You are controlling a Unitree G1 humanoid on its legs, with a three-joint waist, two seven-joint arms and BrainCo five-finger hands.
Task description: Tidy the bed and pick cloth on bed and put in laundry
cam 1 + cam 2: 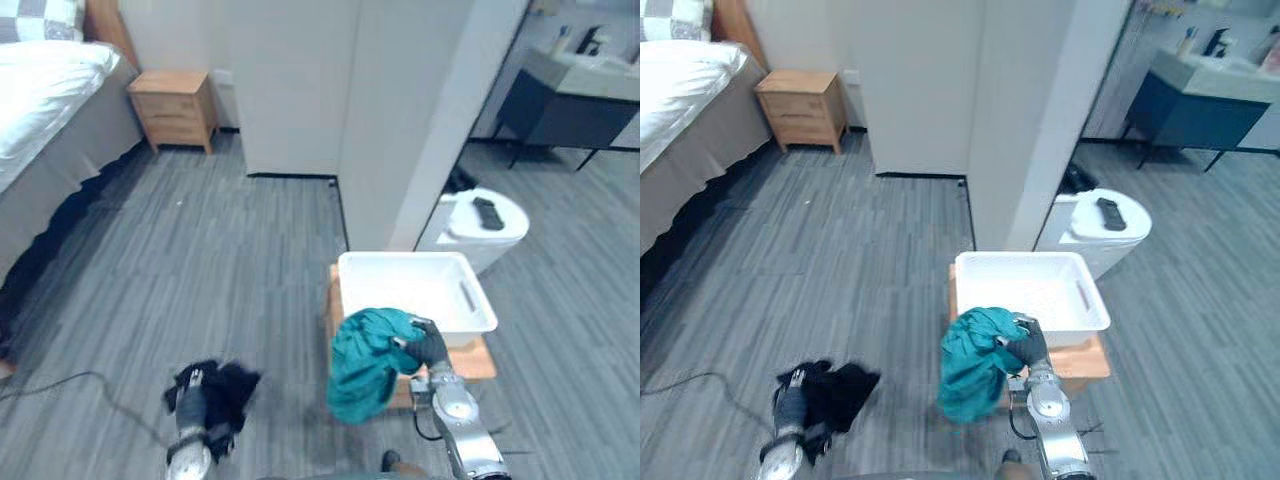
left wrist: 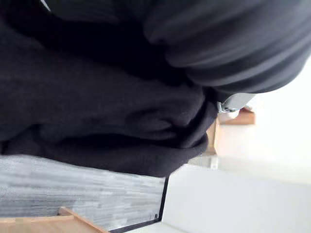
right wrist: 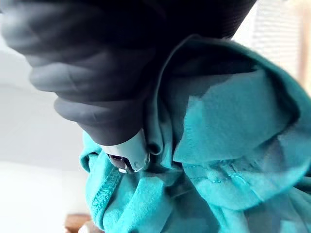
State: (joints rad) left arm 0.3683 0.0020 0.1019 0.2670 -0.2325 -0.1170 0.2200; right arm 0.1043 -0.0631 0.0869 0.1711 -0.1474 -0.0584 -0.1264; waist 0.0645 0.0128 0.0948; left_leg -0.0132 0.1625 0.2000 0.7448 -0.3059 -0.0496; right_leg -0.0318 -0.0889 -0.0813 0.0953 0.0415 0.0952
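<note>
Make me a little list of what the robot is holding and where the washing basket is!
Right hand: curled round a teal cloth
Left hand: holding a black cloth
Teal cloth: hanging at the near edge of the white basket, not inside yet
White basket: on a low wooden stand, nothing showing inside
Bed: far off on the robot's left, white cover

Bed far left, nightstand just right of its head. Pillar mid-room, vanity far right behind it. Basket sits on a stand, and a toilet just behind carries a remote. Right hand grips a cloth at the basket's near left corner. Left hand grips a second cloth low left.
</note>
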